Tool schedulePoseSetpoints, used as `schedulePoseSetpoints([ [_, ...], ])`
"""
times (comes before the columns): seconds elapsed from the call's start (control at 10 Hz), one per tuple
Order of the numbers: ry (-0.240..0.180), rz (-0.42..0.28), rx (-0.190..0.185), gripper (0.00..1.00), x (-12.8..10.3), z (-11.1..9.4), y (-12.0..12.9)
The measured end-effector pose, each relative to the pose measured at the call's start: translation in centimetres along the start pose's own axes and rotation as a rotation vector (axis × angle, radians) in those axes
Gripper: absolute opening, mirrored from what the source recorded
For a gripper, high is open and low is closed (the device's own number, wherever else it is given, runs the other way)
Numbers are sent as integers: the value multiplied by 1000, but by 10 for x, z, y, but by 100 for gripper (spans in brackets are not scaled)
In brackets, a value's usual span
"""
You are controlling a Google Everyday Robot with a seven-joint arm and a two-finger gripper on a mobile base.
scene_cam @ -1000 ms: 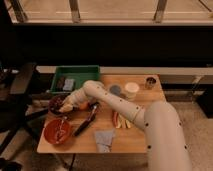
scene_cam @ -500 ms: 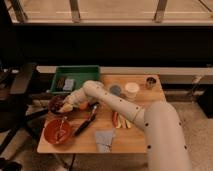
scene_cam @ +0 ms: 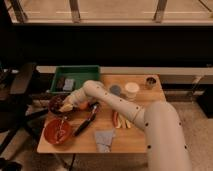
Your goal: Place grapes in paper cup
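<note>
Where the table (scene_cam: 150, 145) meets its left edge, a red bowl (scene_cam: 56, 131) is seen near the front, and behind it a dark plate (scene_cam: 54, 103) on which the grapes (scene_cam: 59, 101) are lying as a dim reddish cluster. Just over that plate the gripper (scene_cam: 67, 106) is lowered, with its jaws drawn closed; whether the grapes are actually caught between them cannot be made out, since the wrist covers most of the bunch. An orange fruit (scene_cam: 82, 105) is tucked right beside it. Such a bunch is judged light but soft and loose: berries may be crushed or shed, so a hold low on the stem or gently round the cluster's middle is advised. Behind, a green bin (scene_cam: 76, 74) is set. Further right, past a dark utensil (scene_cam: 86, 122) and a grey cloth (scene_cam: 104, 138), the paper cup (scene_cam: 132, 90) is standing, well apart from the grapes. Its inside cannot be seen.
</note>
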Motion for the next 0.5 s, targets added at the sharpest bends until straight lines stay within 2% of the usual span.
schedulePoseSetpoints([
  [0.2, -1, 0, 1, 0, 0, 0, 0],
  [0.3, -14, -22, 13, 0, -4, -2, 1],
  [0.5, -76, -77, 38, 0, -26, -11, 5],
])
